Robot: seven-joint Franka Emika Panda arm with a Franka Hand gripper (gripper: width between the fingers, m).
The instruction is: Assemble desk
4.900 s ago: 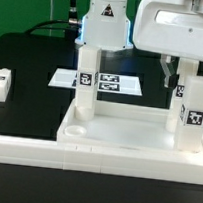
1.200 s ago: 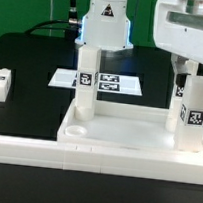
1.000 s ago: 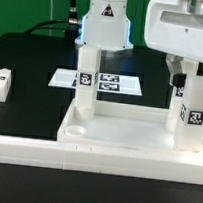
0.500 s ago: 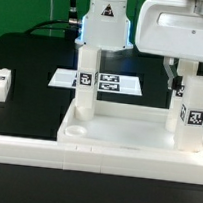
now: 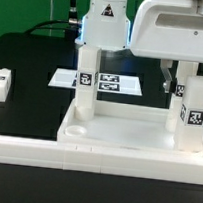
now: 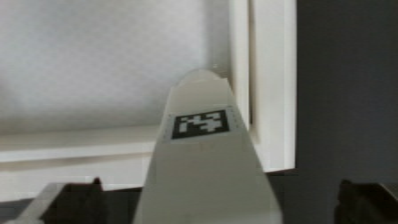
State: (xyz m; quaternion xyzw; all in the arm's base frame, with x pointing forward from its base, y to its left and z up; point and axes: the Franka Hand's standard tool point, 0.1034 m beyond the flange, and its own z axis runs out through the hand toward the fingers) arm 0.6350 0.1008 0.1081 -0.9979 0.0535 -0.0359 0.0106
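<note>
The desk's white tray-like top lies at the front of the black table. Three white tagged legs stand upright in it, one at the exterior view's left and two at its right. My gripper hangs over the front right leg, open. One finger shows beside the leg's top. In the wrist view that leg rises between my gripper's two dark fingertips, with a gap on each side. The tray rim runs past it.
Another tagged white leg lies on the table at the exterior view's left edge. The marker board lies flat behind the tray. The arm's base stands at the back. A long white rail runs along the front.
The gripper body is back about where it was at first, over the front right leg. Its jaws stay open, and the legs and the tray have not moved.
</note>
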